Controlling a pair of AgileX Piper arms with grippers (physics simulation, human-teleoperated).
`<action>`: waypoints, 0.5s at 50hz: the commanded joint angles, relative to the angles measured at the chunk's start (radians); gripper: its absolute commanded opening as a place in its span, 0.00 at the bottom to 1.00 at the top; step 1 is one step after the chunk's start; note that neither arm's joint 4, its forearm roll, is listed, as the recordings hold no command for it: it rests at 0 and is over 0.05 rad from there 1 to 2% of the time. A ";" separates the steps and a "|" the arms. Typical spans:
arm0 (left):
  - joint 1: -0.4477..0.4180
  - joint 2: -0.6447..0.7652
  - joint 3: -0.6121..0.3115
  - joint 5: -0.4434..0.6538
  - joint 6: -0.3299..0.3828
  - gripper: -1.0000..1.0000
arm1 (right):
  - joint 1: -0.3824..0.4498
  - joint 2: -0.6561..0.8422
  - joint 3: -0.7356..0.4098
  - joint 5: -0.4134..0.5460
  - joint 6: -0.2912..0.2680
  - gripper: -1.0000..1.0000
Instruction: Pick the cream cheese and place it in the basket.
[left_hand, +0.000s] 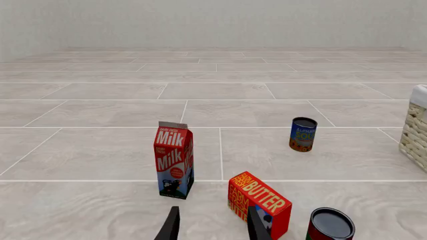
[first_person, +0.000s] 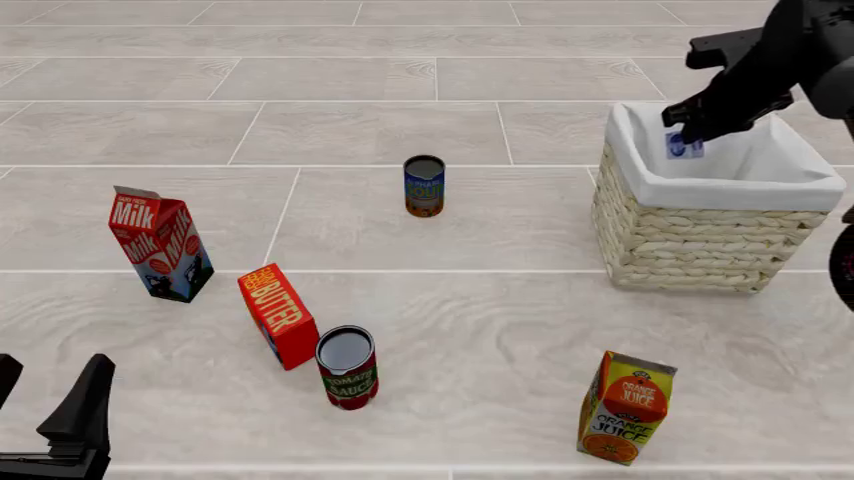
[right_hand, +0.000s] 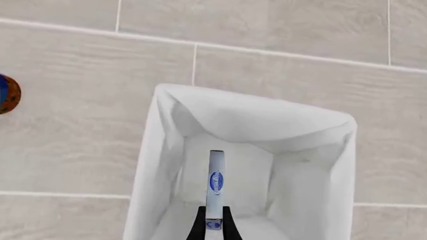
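Pale woven wicker basket (first_person: 694, 250) at the right of the frame with rough plaited walls, smooth white cloth lining (first_person: 747, 170) folded over its rim, matt grey tiled floor (first_person: 534, 330), glossy printed milk carton (first_person: 160, 245), shiny metal-topped can (first_person: 347, 366).

You can read "Milk" in white letters on the red milk carton (left_hand: 175, 160), once near its top and again lower on the front, with small print "DAIRY FRESH" above it. The red-orange box (left_hand: 260, 202) says "BUTTER" in yellow along its top face, with "FARM FRESH" beside it. The orange carton (first_person: 625, 405) reads "ORANGE JUICE". The red can (first_person: 348, 368) carries "TOMATO SAUCE" on its label. The blue can (left_hand: 303, 134) shows "ALPHABET SOUP". The blue mark on the cream cheese (right_hand: 215, 182) is too small for you to read.
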 joint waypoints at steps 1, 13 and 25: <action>0.000 0.000 0.000 0.000 0.000 1.00 | 0.003 0.015 -0.031 0.007 0.005 0.00; 0.000 0.000 0.000 0.000 0.000 1.00 | 0.007 0.023 -0.073 0.040 0.006 1.00; 0.000 0.000 0.000 0.000 0.000 1.00 | -0.001 0.033 -0.150 0.080 0.012 1.00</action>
